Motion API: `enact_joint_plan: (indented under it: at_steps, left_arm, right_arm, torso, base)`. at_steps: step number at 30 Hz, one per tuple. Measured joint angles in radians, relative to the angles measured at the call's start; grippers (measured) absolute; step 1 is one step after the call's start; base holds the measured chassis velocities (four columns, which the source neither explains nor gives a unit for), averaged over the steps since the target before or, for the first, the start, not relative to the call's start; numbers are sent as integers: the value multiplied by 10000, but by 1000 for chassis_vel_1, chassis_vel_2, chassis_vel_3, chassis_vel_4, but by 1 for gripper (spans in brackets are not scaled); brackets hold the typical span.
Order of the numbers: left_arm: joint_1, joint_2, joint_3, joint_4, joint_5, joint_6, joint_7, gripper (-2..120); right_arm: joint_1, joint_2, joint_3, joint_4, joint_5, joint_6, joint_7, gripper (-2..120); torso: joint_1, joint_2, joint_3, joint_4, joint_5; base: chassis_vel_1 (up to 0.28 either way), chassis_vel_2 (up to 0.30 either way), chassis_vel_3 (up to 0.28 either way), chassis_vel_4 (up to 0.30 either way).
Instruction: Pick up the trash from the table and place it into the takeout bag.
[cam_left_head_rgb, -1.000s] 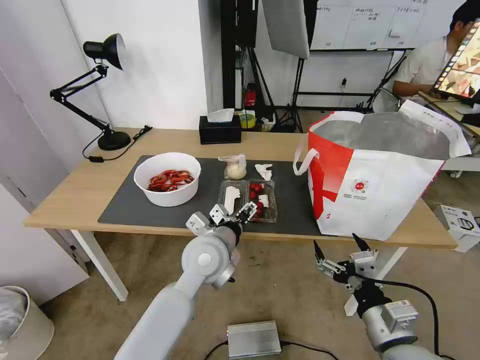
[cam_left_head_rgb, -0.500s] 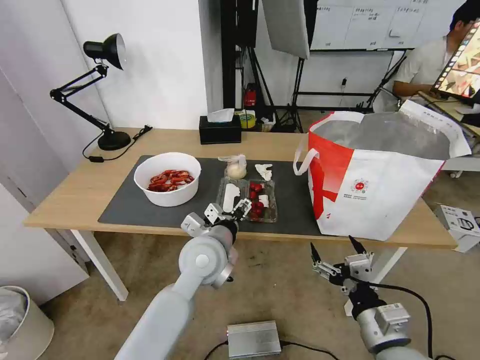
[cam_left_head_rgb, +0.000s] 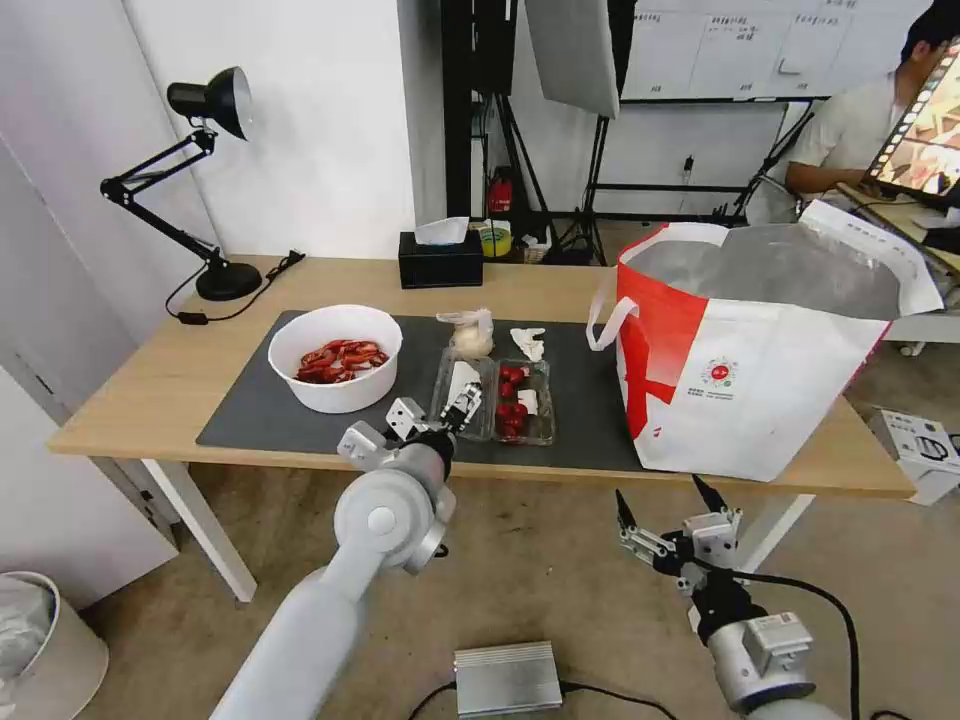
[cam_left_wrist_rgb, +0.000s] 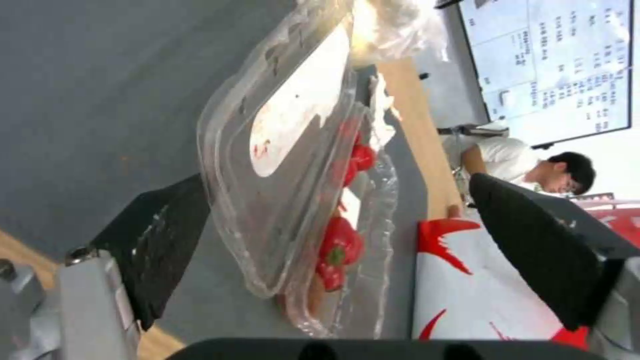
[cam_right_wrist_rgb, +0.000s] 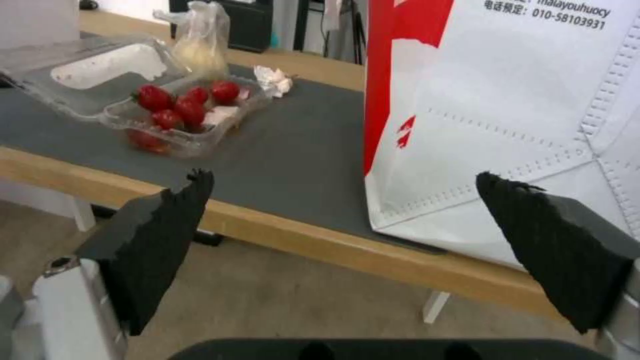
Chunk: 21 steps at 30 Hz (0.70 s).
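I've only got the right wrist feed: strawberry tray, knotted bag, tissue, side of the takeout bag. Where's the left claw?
Observer: The left claw is open at the near end of the clear clamshell tray, with the lid half between its fingers.
Operator: Any other trash outside my view?
Observer: Yes, a white bowl of red crayfish shells sits on the robot's left of the tray.
Operator: Is the bag ready to take things?
Observer: The takeout bag stands upright with its foil-lined mouth open.
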Motion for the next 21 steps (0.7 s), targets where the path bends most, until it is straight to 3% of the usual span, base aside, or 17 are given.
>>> enact_joint_plan:
  at_steps: [21]
  left_arm:
    - [-174,23,54,-274,-209,-71,208,100]
  right_arm:
    - [14,28,22,15,-2,18,-6,100]
  torso:
    - [0,-1,0,0,1]
  base:
    - [0,0,0,0]
